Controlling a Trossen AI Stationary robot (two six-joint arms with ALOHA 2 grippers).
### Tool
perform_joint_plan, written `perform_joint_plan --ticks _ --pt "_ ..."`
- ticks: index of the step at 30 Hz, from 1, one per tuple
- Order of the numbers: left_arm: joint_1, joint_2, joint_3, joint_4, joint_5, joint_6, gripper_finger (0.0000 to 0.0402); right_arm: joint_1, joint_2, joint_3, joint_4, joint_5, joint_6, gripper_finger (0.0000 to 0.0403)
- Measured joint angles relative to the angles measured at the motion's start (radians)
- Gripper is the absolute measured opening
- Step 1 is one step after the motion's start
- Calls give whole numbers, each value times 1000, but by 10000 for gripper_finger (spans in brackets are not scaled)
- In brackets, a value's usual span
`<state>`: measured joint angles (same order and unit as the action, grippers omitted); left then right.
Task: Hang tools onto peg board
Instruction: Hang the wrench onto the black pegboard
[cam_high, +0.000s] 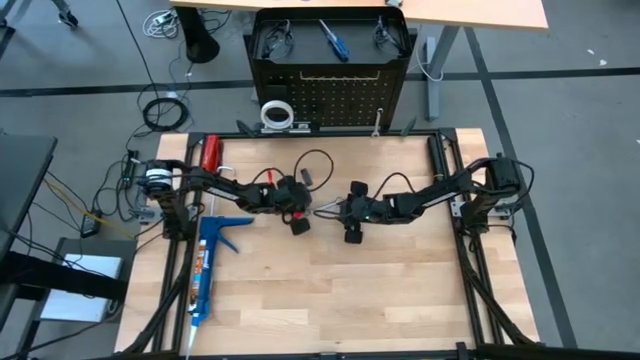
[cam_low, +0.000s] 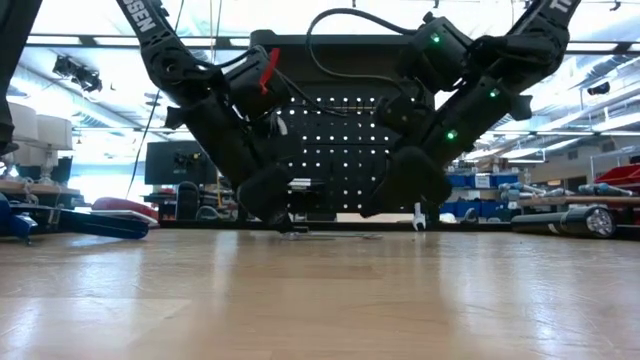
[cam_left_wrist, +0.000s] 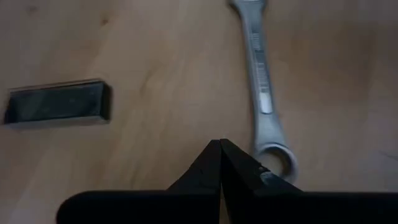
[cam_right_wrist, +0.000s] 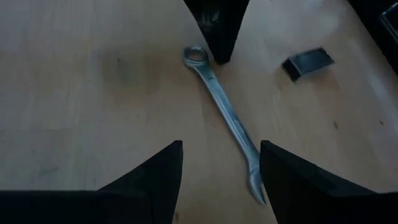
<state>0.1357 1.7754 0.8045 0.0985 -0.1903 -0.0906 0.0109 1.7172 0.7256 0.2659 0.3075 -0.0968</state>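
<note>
Seeing a silver wrench (cam_high: 330, 207) lying flat on the bare tabletop (cam_high: 400, 290), gripped by nothing, its ring end (cam_right_wrist: 194, 56) pointing toward the left arm (cam_high: 240, 192) and its open end (cam_right_wrist: 255, 183) toward the right arm (cam_high: 420, 198)

Finding the left jaws pressed together, empty, tips down at the tabletop just beside the wrench's ring end (cam_left_wrist: 273, 163); being unable to tell whether touching the metal or only close to it

Finding the right jaws standing apart, hovering low over the wrench's open end, one finger (cam_right_wrist: 155, 180) to each side of the shank, clamping nothing

Noting a small dark block (cam_right_wrist: 308, 62) resting on the tabletop near the wrench, apart from it, toward the left arm's side

Spotting the peg board (cam_high: 330, 95) standing upright beyond the wrench, past the tabletop's far edge, well apart from it

Counting there a white tape roll (cam_high: 277, 112) hanging at the board's lower corner, a second wrench (cam_high: 377, 125) dangling at the other lower corner, and a blue-handled screwdriver (cam_high: 333, 40) lying along the top between two pairs of glasses (cam_high: 275, 35)

Picking out a blue caulking gun (cam_high: 205, 270) lying on the tabletop well away from the wrench, beyond the left arm, and a red-handled tool (cam_high: 211, 153) farther off on that same side

Viewing from table height, catching both arms bending down to the flat wrench (cam_low: 330, 235) with the board's holes showing behind
</note>
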Motion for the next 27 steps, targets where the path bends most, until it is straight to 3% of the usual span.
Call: perform_joint_plan --ticks 12,17,22,27 --pt "-18 -2 1 -6 189 57 11 -18 50 8 -42 -18 -34 215" --pt "-46 -2 0 10 219 60 11 -12 50 8 -35 -27 -61 215" --pt "-70 0 -1 31 292 64 11 10 50 8 -25 -221 -78 215" --pt "-93 1 -2 41 299 112 11 16 49 8 -22 -362 48 210"
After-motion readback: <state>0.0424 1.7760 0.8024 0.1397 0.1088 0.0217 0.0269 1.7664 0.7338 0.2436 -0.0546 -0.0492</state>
